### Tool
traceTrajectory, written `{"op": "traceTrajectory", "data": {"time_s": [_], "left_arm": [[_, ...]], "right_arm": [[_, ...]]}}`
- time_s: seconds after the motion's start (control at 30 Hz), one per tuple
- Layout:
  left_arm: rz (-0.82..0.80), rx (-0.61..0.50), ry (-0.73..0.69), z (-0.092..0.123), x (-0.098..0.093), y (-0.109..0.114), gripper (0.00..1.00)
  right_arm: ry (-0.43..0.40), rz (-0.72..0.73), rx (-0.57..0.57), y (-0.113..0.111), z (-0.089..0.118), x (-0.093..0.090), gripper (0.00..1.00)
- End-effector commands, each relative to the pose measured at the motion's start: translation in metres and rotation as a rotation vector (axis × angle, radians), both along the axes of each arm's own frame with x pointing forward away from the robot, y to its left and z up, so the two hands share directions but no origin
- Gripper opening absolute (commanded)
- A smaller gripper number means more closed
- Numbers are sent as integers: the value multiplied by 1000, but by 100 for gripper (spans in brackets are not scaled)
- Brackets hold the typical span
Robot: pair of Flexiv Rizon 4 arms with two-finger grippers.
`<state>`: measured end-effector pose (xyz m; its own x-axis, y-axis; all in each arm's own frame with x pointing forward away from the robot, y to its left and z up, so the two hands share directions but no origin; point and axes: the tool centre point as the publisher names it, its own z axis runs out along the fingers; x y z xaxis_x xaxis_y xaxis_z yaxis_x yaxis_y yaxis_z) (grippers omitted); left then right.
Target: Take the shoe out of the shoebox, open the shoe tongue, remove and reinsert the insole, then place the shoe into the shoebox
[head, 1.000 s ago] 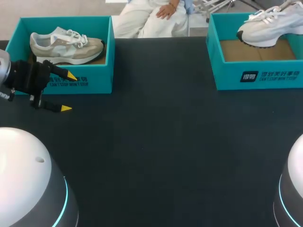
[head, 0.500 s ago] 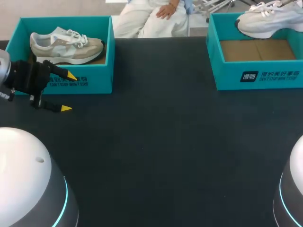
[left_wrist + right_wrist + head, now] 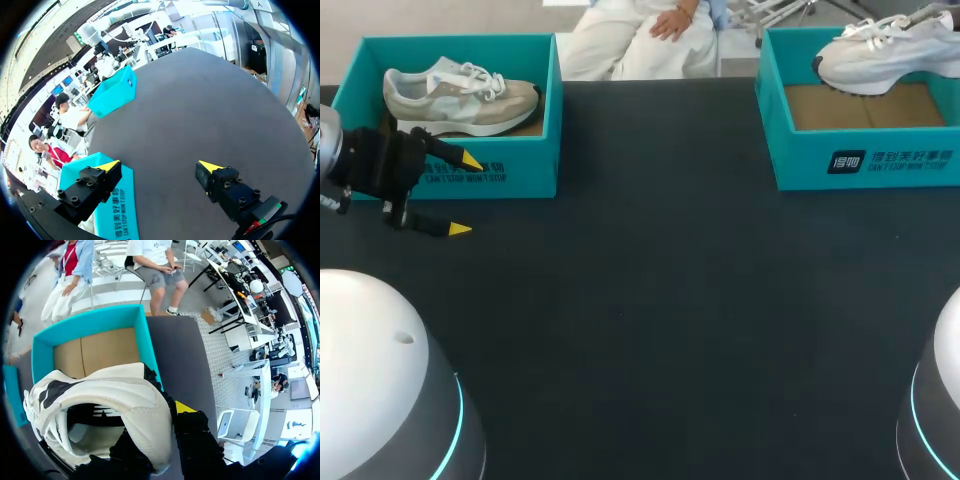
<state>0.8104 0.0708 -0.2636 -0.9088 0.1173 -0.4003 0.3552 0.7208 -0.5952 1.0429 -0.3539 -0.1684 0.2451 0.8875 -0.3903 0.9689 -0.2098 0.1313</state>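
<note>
Head view puts our left pincer [image 3: 465,194] nearest, low over the dark counter [image 3: 650,300] and just in front of the left box [image 3: 510,175]; its yellow-tipped fingers are spread wide with nothing between them; the left wrist view agrees, one finger just beside that box's printed wall, the other over bare counter; inside the left box a beige shoe [image 3: 460,98] rests on its sole, toe toward the counter's middle; well apart, at the far right, stands the right box [image 3: 865,165], much of its cardboard floor showing; the white shoe [image 3: 880,60] is held above the rear of that box, toe toward the middle, heel cut off by the edge of view; in the right wrist view our right pincer [image 3: 162,422] pinches the white shoe at the heel collar, one finger outside with its yellow tip showing, the other mostly hidden by the shoe; beyond the shoe we see the right box below it.
</note>
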Motion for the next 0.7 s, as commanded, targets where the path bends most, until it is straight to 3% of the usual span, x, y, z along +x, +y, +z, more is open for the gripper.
{"op": "traceTrajectory", "data": {"time_s": [0.03,0.1,0.47,0.7], "left_arm": [[1,3,0,1,-1,0,100],[1,3,0,1,-1,0,100],[1,3,0,1,-1,0,100],[1,3,0,1,-1,0,100]], "right_arm": [[-5,1,1,0,1,-1,0],[-5,1,1,0,1,-1,0],[-35,-10,91,7,-46,5,0],[-22,9,82,6,-69,6,0]]}}
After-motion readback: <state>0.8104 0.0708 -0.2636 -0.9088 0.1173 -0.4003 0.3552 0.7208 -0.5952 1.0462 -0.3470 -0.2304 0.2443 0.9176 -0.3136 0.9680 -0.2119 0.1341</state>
